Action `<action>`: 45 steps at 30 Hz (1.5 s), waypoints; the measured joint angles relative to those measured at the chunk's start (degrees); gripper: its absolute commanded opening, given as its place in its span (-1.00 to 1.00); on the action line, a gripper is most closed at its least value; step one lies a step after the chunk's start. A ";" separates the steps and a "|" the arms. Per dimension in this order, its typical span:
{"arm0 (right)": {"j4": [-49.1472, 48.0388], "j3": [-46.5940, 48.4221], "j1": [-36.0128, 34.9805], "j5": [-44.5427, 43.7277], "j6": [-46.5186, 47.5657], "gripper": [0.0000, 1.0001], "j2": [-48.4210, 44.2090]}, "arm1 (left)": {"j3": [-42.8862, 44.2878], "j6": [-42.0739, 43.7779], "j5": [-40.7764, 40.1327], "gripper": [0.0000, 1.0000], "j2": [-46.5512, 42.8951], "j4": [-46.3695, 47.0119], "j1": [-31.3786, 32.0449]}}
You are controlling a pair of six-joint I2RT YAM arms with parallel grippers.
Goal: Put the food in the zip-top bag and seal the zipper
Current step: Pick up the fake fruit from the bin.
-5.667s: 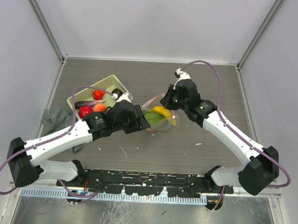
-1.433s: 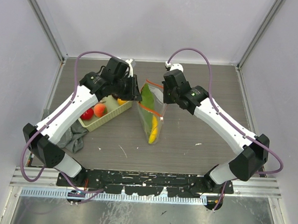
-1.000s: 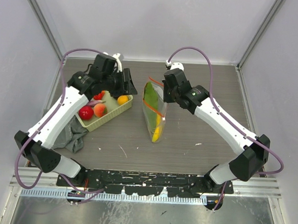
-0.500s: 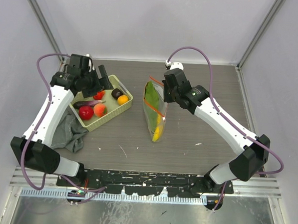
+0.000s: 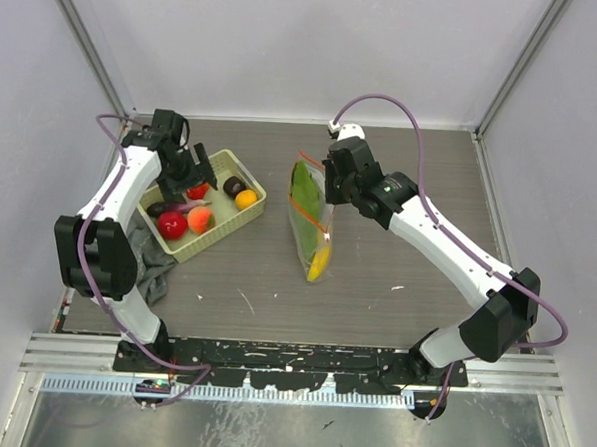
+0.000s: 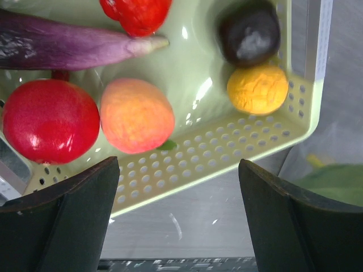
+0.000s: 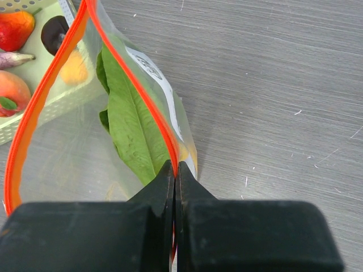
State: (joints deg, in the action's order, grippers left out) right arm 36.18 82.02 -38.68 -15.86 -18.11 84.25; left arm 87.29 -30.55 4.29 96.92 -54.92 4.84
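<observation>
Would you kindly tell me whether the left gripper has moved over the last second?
Yes. The left gripper has swung left, from the zip-top bag to the left side of the yellow-green mesh basket.

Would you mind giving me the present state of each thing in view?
right gripper: shut on the zipper edge
left gripper: open, empty, above the mesh basket
zip-top bag: held up, mouth open
zipper: unsealed
green leaf: inside the bag
banana: inside the bag, low down
mesh basket: holding toy foods
grey cloth: crumpled
</observation>
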 measured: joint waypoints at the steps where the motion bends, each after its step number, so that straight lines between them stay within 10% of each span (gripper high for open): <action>1: -0.20 -0.17 0.00 0.11 0.02 -0.98 0.00 | -0.07 -0.55 -0.20 0.73 0.17 0.13 -0.15; 32: -3.39 -3.17 0.00 4.66 1.51 -0.98 -0.76 | -8.04 -1.57 -1.88 0.86 6.43 4.92 -0.74; 45: -3.58 -3.30 0.00 5.05 1.44 -0.98 -0.76 | -8.37 -1.73 -1.22 0.31 9.51 5.42 -0.17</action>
State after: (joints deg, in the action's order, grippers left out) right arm 32.60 78.72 -38.68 -10.81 -16.67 83.48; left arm 78.91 -32.27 3.07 106.43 -49.50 4.67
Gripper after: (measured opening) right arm 0.036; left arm 0.750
